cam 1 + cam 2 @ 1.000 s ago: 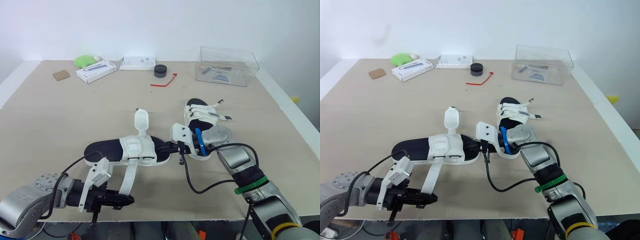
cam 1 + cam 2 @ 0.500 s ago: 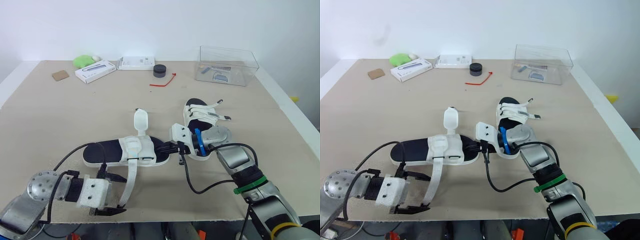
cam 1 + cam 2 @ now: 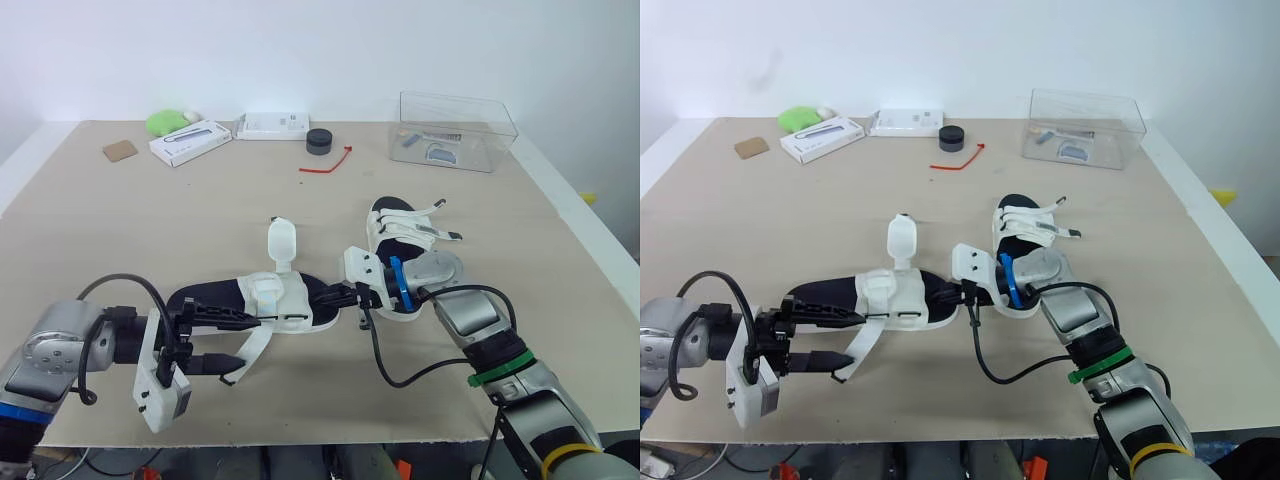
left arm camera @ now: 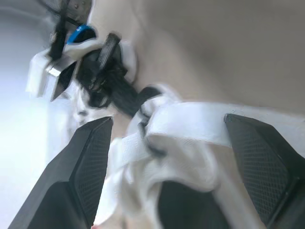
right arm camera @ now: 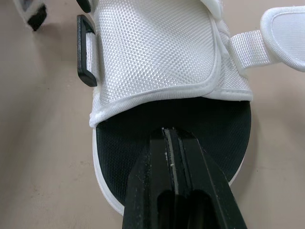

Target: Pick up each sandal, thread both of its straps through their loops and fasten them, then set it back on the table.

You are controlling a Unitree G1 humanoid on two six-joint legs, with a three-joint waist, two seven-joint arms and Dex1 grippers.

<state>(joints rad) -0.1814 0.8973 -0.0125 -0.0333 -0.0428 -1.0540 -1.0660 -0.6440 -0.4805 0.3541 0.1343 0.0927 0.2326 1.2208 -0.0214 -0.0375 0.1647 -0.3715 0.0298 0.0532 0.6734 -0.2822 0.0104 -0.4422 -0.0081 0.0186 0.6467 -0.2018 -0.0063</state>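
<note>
Near sandal [image 3: 281, 299] lies flat on the worktop [image 3: 140, 220], close to the front edge, toe pointing to the robot's right. The left pincer [image 3: 245, 340] is at its front side, fingers well apart, and the loose white strap [image 3: 256, 344] hangs down from the sandal between them. In the left wrist view that strap runs across the gap, touching neither finger as far as can be told. The sandal's other strap [image 3: 283, 241] sticks out flat toward the far side, unfastened.

Over on the right, the right pincer [image 5: 170, 136] has its fingers pressed together, tips resting on the black footbed [image 5: 143, 138] at the toe end, just short of the white mesh upper [image 5: 152, 47]. A black loop [image 5: 86, 57] shows at the side of that upper.

Second sandal [image 3: 398, 228] sits just behind the right wrist, flat on the worktop, its straps splayed out to the right.

Far back: a clear box [image 3: 458, 130], a black puck [image 3: 319, 141] and a red tie [image 3: 330, 164], all well apart from the sandals.
</note>
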